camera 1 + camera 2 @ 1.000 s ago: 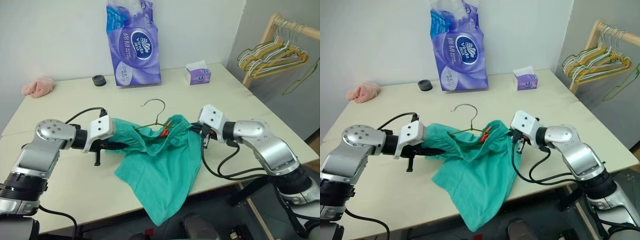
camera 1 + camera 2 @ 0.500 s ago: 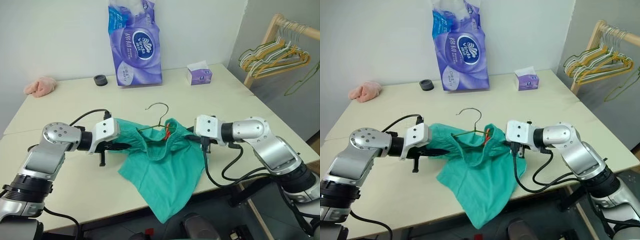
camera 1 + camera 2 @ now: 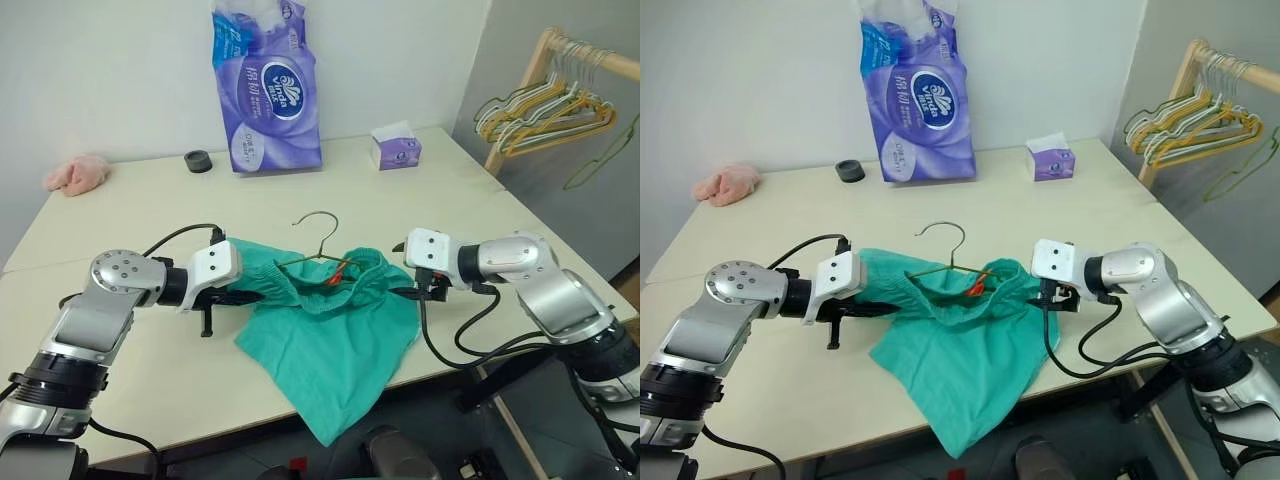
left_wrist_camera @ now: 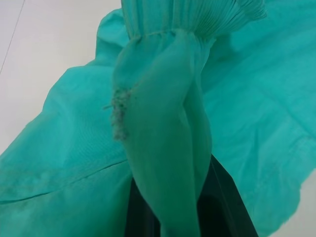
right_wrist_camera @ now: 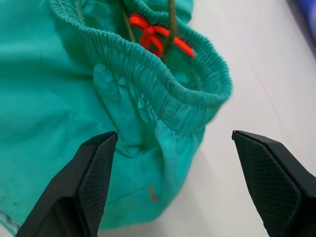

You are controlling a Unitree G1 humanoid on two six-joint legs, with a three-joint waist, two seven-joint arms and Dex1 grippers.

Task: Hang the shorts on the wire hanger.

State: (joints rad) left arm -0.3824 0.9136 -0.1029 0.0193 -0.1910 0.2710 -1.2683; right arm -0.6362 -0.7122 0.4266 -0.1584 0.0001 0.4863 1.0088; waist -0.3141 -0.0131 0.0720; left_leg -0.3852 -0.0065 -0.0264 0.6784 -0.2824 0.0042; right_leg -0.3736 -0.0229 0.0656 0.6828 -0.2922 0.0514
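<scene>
On the big pale table [image 3: 120, 230] lie the shorts [image 3: 330, 330], soft teal cloth with one leg hanging over the front edge. They sit in the middle so both arms can reach them. Their waistband is bunched and stretchy, with a small orange tie [image 3: 338, 271] inside.

At the waistband's left end, the left gripper [image 3: 872, 311] is clenched on a fold of cloth, probably to hold that side up for the hanger. Beside the right end, the right gripper [image 5: 175, 190] has its 2 black fingers [image 5: 94, 173] spread wide and grasps nothing; their tips look bumpy.

Thin and bendy, the wire hanger [image 3: 322, 232] pokes into the waistband, its curled hook sticking up in the air above.
</scene>
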